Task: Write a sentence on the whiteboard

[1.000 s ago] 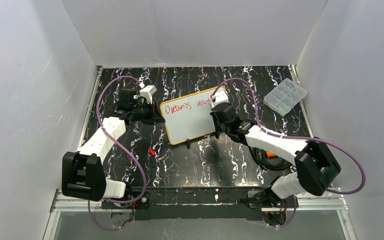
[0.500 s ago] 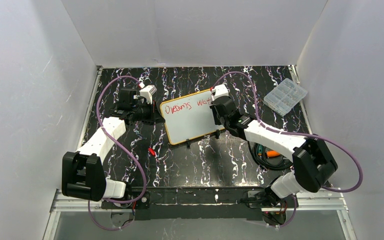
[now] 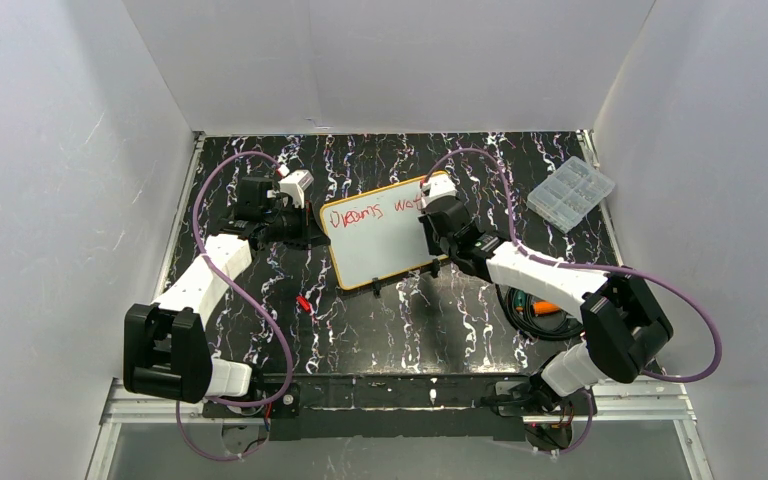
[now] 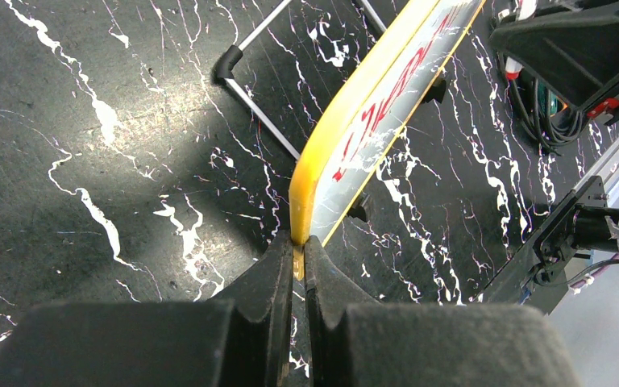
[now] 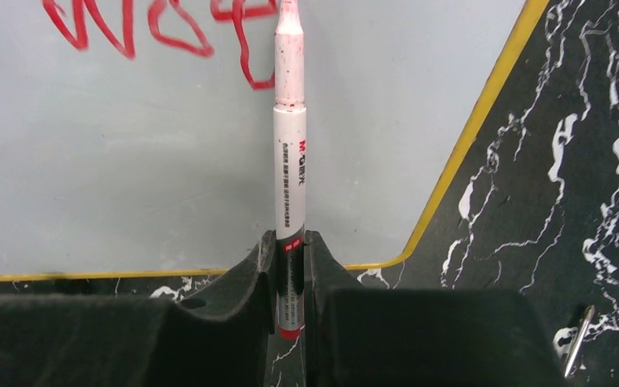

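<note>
One small rectangular whiteboard (image 3: 380,250) with a thin orange-yellow frame is showing, and two red handwritten words (image 3: 353,218) are standing on it (the second is partly hidden). One white-barrelled red marker (image 5: 290,161) is showing. Two black two-finger grippers are appearing, the left gripper (image 4: 298,258) and the right gripper (image 5: 292,278), and two purple cables (image 3: 470,152) are looping above the black marbled table (image 3: 410,330). One clear plastic compartment box (image 3: 571,193) and one small red piece (image 3: 302,302) are lying on it.

Black, white-veined table (image 3: 380,330). Upper centre: the whiteboard (image 3: 380,250), resting on its black clip feet. Upper right: a clear compartment box (image 3: 571,193). Left of centre: a small red piece (image 3: 302,302). Right: a coiled black cable (image 3: 530,322).
</note>
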You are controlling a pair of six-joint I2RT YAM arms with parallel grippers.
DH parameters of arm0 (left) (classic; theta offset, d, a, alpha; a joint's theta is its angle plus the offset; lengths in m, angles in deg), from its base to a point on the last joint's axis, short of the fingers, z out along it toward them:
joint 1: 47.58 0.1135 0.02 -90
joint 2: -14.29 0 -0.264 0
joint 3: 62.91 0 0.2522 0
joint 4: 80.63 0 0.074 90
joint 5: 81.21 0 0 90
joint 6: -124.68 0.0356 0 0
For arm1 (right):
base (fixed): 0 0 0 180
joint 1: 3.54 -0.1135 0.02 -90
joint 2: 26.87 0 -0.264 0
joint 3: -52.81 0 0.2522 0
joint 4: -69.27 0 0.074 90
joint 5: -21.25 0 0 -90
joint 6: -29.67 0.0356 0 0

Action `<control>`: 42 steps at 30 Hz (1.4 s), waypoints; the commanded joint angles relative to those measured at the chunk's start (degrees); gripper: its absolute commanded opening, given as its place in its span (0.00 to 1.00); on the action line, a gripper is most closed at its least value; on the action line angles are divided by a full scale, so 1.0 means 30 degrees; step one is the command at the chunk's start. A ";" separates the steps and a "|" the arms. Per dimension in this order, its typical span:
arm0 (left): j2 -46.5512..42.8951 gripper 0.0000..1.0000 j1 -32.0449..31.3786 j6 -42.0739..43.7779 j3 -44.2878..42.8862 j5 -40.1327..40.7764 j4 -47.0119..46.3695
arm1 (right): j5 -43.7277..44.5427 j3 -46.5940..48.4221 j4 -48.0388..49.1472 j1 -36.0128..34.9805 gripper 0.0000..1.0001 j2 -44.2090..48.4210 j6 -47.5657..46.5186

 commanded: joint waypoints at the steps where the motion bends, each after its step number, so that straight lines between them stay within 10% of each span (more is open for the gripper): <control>1: -0.0985 0.00 -0.0065 0.0144 -0.0207 -0.0527 0.0138 | -0.0490 -0.0756 -0.0154 0.0076 0.01 0.0240 0.0677; 42: -0.0972 0.00 -0.0071 0.0142 -0.0207 -0.0527 0.0138 | 0.0203 0.0568 -0.0597 0.0495 0.01 -0.0198 0.0190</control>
